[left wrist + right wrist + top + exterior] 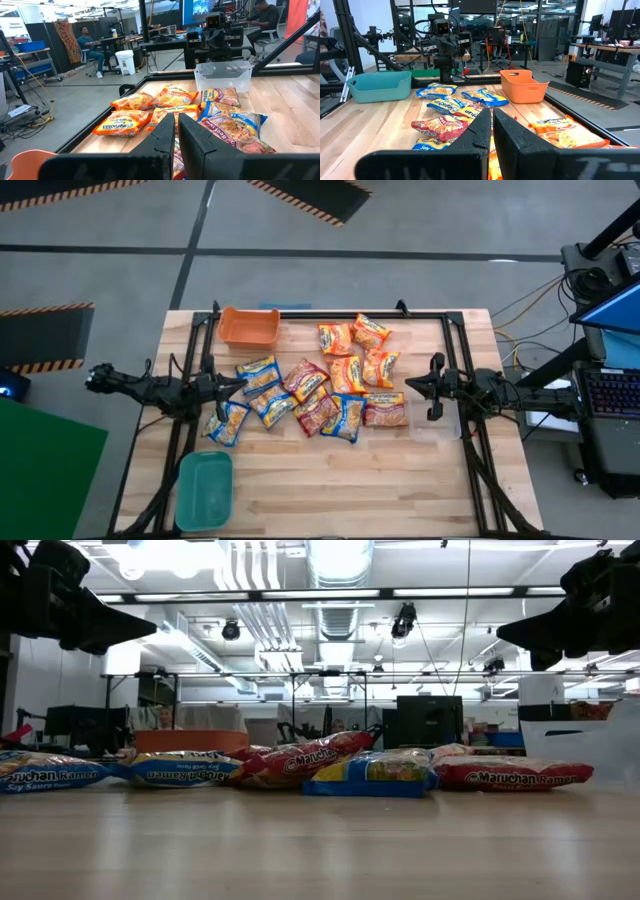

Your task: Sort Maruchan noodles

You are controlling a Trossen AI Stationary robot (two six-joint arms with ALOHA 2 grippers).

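Several Maruchan noodles packets lie flat in a loose heap (320,385) in the middle of the wooden table: blue-and-yellow ones (258,375) to the left, orange ones (352,340) at the far side, red ones (385,411) to the right. My left gripper (240,383) hangs level and shut above the heap's left edge, its fingers (176,120) pointing over the packets. My right gripper (410,383) hangs level and shut at the heap's right edge, seen as (491,114) in its wrist view. Both stay well above the table in the low view, left (150,632) and right (500,635).
An orange bin (249,326) stands at the far left, a teal bin (205,490) at the near left, a clear plastic bin (222,75) at the right by the right arm. A black frame (330,313) edges the table. People sit at desks beyond (92,42).
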